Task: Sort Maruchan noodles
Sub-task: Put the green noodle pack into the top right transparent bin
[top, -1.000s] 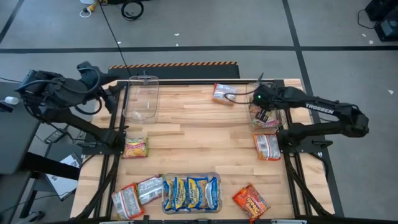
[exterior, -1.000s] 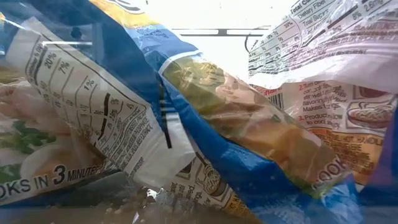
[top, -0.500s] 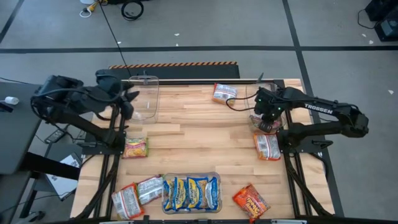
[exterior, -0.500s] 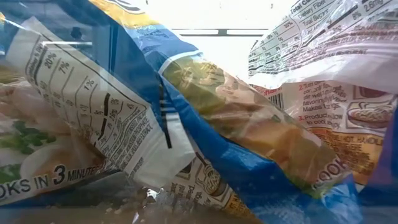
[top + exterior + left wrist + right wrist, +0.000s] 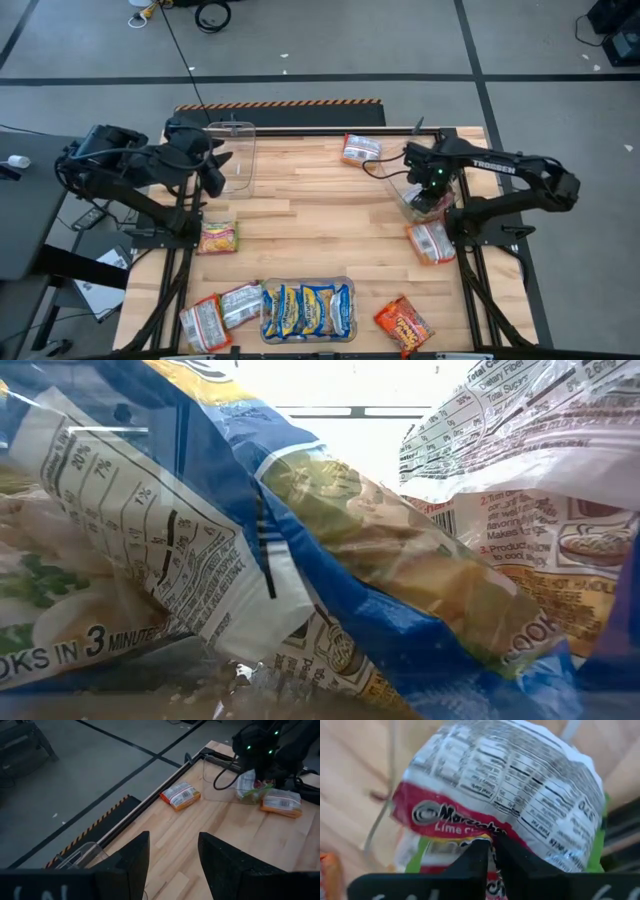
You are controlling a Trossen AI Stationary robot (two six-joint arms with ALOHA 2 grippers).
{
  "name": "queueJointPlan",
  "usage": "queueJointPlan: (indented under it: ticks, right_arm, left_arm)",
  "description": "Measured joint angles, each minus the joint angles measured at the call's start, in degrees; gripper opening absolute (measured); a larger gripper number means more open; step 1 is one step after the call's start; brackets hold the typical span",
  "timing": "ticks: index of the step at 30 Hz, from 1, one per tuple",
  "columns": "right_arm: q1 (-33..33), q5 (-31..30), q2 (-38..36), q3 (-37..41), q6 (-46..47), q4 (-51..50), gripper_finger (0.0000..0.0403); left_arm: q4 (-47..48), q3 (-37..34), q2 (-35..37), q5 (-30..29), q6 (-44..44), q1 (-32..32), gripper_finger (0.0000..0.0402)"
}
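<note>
Maruchan noodle packets lie over the wooden table. My right gripper points down into a clear bin at the right edge. It is shut on a green-and-pink packet there. My left gripper hovers open at the far left, beside a clear bin with nothing in it, and holds nothing. Orange packets lie at the far middle and the right edge. A yellow-pink packet lies at the left. My right gripper comes from above, pointing down, and its two fingertips close with only a thin gap on the packet's printed back, just below the red name band. The packet stands tilted inside the bin; what its lower end rests on is hidden.
A clear bin at the near edge holds several blue-and-yellow packets, which block the low view. Two silvery-ended packets lie at the near left and an orange-red one at the near right. The table's middle is bare wood.
My left gripper has moved toward the table's right, up to the clear bin at the far left. My right gripper has tipped from slanting to pointing almost straight down and has sunk a little into the right bin with the packet.
</note>
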State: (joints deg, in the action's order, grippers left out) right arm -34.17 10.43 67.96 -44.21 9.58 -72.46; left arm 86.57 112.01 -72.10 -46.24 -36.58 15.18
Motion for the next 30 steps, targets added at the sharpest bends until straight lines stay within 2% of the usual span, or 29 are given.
queueJointPlan:
  ticks: [10,20,26,30]
  right_arm:
    - [-0.5,-10.0,2.2,0.1,3.5,2.2,0.0132]
    - [-2.6,-7.9,2.2,-0.4,4.4,-2.0,0.0166]
    - [-2.5,-7.9,2.2,-8.6,4.4,-4.8,0.0174]
    - [-2.4,-9.9,2.1,-15.4,7.3,0.9,0.0174]
  left_arm:
    - [0.2,0.0,0.1,0.0,1.2,0.0,0.0172]
    - [0.7,0.0,0.2,0.0,1.3,0.0,0.0172]
    - [0.8,0.0,0.3,0.0,1.3,0.0,0.0172]
    - [0.8,0.0,0.9,0.0,1.4,0.0,0.0172]
